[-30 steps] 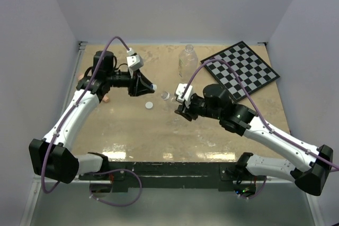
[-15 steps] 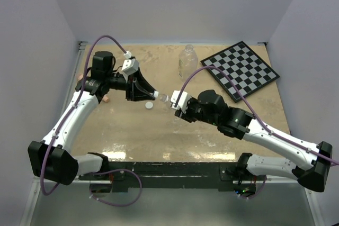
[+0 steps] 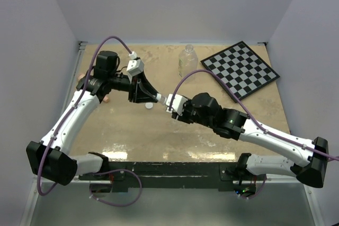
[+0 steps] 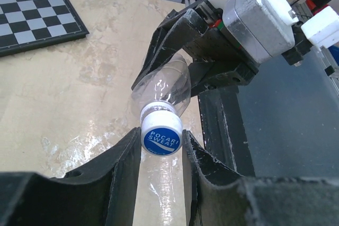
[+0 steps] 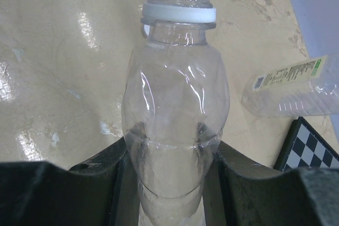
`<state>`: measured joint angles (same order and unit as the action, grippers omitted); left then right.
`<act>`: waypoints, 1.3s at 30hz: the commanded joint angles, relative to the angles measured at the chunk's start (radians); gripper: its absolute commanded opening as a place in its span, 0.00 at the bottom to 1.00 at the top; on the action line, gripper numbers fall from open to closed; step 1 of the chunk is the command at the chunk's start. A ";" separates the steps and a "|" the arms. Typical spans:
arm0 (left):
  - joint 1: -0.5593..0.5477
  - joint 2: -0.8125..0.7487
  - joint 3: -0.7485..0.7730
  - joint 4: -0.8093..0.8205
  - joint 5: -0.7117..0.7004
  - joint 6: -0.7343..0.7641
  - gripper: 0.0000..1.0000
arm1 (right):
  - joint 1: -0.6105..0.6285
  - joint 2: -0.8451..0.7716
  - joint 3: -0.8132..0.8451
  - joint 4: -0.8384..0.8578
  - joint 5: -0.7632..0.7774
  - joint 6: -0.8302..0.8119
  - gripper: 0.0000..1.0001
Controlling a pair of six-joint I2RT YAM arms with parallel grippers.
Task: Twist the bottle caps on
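**A:** Where's the blue cap (image 4: 161, 139)?

**B:** Pinched in the left gripper (image 4: 160, 145), right at the small bottle (image 5: 175, 104) mouth. The right gripper (image 5: 170, 152) is clamped on that bottle's body, mid-air. The white cap (image 3: 150, 105) is on the table (image 3: 132, 130), and the big bottle (image 3: 187, 59) stands near the checkerboard (image 3: 241, 70).

Above the table (image 3: 212, 125), the left gripper (image 3: 157, 98) and the right gripper (image 3: 169, 101) meet in the middle. The small bottle (image 5: 175, 130) lies on its side between the right gripper's fingers, with its mouth to the left. A cap (image 4: 161, 140) sits at that mouth, between the left gripper's fingers. The other cap (image 3: 150, 105) lies on the table just beside them, on the near side. The big bottle (image 3: 187, 59) stands upright behind them. The checkerboard (image 3: 241, 69) lies to its right, in the back right corner.
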<state>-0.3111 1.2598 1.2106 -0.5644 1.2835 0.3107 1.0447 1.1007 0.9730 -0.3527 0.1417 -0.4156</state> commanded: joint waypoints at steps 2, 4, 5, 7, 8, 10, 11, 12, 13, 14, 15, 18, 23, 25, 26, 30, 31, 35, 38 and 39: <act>-0.025 0.009 0.062 -0.058 -0.015 0.047 0.00 | 0.015 -0.009 0.027 0.006 0.055 -0.017 0.35; -0.029 0.019 0.072 -0.095 -0.030 0.065 0.00 | 0.020 -0.015 0.026 0.008 0.058 -0.015 0.35; -0.031 0.024 0.078 -0.104 -0.042 0.068 0.00 | 0.021 -0.016 0.026 0.009 0.058 -0.017 0.35; -0.036 0.032 0.086 -0.120 -0.049 0.071 0.00 | 0.028 -0.021 0.024 0.014 0.058 -0.015 0.35; -0.039 0.032 0.089 -0.126 -0.049 0.074 0.00 | 0.029 -0.021 0.024 0.014 0.058 -0.017 0.35; -0.046 0.041 0.099 -0.149 -0.047 0.096 0.00 | 0.031 -0.022 0.023 0.017 0.064 -0.015 0.36; -0.049 0.043 0.104 -0.161 -0.053 0.105 0.00 | 0.031 -0.024 0.021 0.015 0.068 -0.015 0.35; -0.052 0.049 0.110 -0.176 -0.062 0.116 0.00 | 0.031 -0.025 0.020 0.017 0.071 -0.015 0.35; -0.052 0.050 0.112 -0.190 -0.070 0.125 0.00 | 0.032 -0.030 0.016 0.018 0.073 -0.018 0.36; -0.054 0.055 0.113 -0.202 -0.076 0.131 0.00 | 0.032 -0.032 0.016 0.021 0.075 -0.017 0.35; -0.054 0.061 0.115 -0.212 -0.078 0.137 0.00 | 0.034 -0.036 0.015 0.023 0.073 -0.017 0.35; -0.057 0.072 0.119 -0.226 -0.072 0.148 0.00 | 0.034 -0.041 0.013 0.027 0.072 -0.015 0.35; -0.066 0.079 0.132 -0.229 -0.067 0.148 0.00 | 0.037 -0.039 0.010 0.035 0.070 -0.014 0.35; -0.074 0.079 0.132 -0.229 -0.075 0.145 0.00 | 0.037 -0.041 0.009 0.041 0.070 -0.015 0.35; -0.074 0.079 0.130 -0.227 -0.073 0.139 0.00 | 0.037 -0.039 0.009 0.043 0.068 -0.014 0.35; -0.085 0.076 0.118 -0.209 -0.055 0.125 0.00 | 0.038 -0.045 0.001 0.061 0.052 -0.009 0.35; -0.086 0.072 0.109 -0.195 -0.047 0.113 0.00 | 0.038 -0.048 0.001 0.066 0.044 -0.005 0.35; -0.086 0.050 0.080 -0.143 -0.016 0.078 0.00 | 0.038 -0.065 -0.008 0.095 0.035 0.006 0.34; -0.086 0.041 0.067 -0.131 0.002 0.064 0.00 | 0.038 -0.078 -0.017 0.109 0.038 0.006 0.34; -0.086 0.043 0.067 -0.131 0.002 0.061 0.00 | 0.038 -0.078 -0.016 0.107 0.038 0.006 0.34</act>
<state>-0.3813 1.3247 1.2934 -0.7330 1.2228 0.4030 1.0737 1.0554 0.9474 -0.3801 0.1917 -0.4191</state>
